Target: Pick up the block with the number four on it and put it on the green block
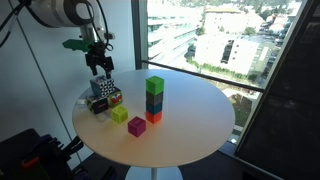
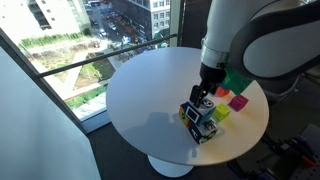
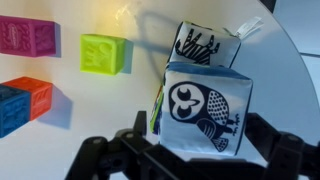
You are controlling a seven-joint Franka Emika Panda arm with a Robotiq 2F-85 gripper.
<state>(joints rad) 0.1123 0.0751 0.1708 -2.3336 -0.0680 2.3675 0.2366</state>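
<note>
- Looking down on a round white table (image 1: 200, 120), with the Robotiq gripper (image 1: 100, 71) hanging just above a little clump of black-and-white patterned cubes near the table's edge.
- Spread wide and pinching nothing, with the dark fingers (image 3: 110, 155) poking in from the bottom of the wrist view, one on each side of the owl-faced patterned cube (image 3: 205, 110).
- Sitting right between and just below the fingertips, that owl cube, so pretty much lined up under the hand. Can't tell for sure about contact, though it looks like a sliver of gap in an exterior view (image 1: 103, 92).
- Tucked partly under it and touching: a zebra-faced patterned cube (image 3: 205, 45), with a white tag (image 3: 248, 27) sticking off its top corner.
- Honestly can't read a four on any face showing, so can't say which of the two is the numbered one.
- Parked well apart from the hand, the green block (image 1: 155, 85), topping a four-high stack: green on a dark grey cube, that on a teal cube (image 1: 155, 101), and that on a red-orange cube (image 1: 153, 116). The green peeking out beside the arm in an exterior view (image 2: 236, 80) is part of the gripper.
- Lying loose on the table between the clump and the stack: a yellow-green cube (image 1: 120, 114) and a magenta cube (image 1: 137, 126), near each other but not touching.
</note>
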